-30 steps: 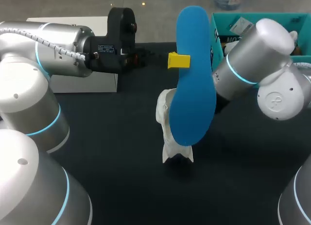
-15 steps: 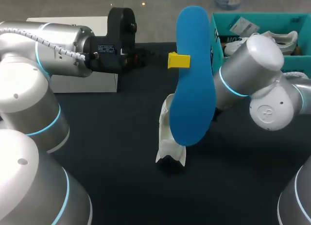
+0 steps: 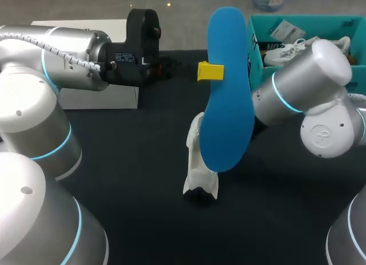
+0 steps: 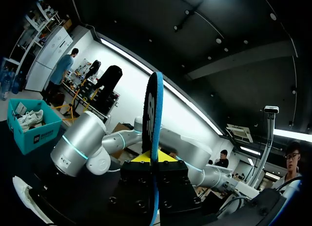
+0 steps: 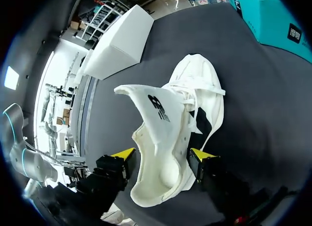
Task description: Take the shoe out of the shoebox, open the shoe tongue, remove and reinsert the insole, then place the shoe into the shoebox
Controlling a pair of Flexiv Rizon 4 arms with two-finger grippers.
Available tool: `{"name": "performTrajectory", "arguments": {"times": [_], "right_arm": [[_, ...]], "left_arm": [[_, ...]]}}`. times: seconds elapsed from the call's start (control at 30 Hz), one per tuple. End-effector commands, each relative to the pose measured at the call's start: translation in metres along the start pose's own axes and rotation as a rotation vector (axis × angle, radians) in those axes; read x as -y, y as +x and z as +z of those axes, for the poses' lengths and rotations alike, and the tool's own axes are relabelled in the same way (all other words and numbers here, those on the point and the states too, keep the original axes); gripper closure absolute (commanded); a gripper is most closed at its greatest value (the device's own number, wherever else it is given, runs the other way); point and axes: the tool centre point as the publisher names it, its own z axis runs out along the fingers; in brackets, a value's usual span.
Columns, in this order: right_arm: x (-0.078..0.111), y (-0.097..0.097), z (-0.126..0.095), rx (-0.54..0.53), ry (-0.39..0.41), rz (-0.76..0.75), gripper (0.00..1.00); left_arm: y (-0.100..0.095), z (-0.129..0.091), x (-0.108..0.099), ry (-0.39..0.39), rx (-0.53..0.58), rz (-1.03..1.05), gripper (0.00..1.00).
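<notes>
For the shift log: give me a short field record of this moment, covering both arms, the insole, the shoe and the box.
left gripper: shut on blue insole, held upright above the table
right gripper: opening around white shoe at its heel
white shoe: out of the box, on the table, tongue raised
shoebox: teal, far right of the table, second white shoe inside

Blue insole (image 3: 229, 93) is up in the air, standing on edge with its narrower end high, pinched at mid-length in my left gripper (image 4: 155, 160). The white shoe (image 5: 168, 138) lies below it on the dark table (image 3: 131, 179), mouth gaping, tongue flopped out, laces loose, its heel end being let go by my right gripper (image 5: 163, 157). The teal shoebox (image 3: 256, 53) stands open at the far right with a second white shoe (image 3: 286, 50) inside.
</notes>
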Motion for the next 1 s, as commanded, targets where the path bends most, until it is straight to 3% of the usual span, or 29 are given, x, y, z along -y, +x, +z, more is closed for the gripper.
{"name": "performTrajectory", "arguments": {"times": [0.03,0.3,1.0], "right_arm": [[0.004,-0.003,-0.029,-0.041,0.007,-0.013,0.00],[-0.007,0.011,-0.064,-0.077,0.016,-0.069,0.00],[-0.007,0.011,-0.064,-0.077,0.016,-0.069,0.00]], "left_arm": [[0.000,0.002,-0.001,0.003,0.001,0.001,1.00],[0.000,0.002,-0.001,0.003,0.001,0.001,1.00],[0.000,0.002,-0.001,0.003,0.001,0.001,1.00]]}}
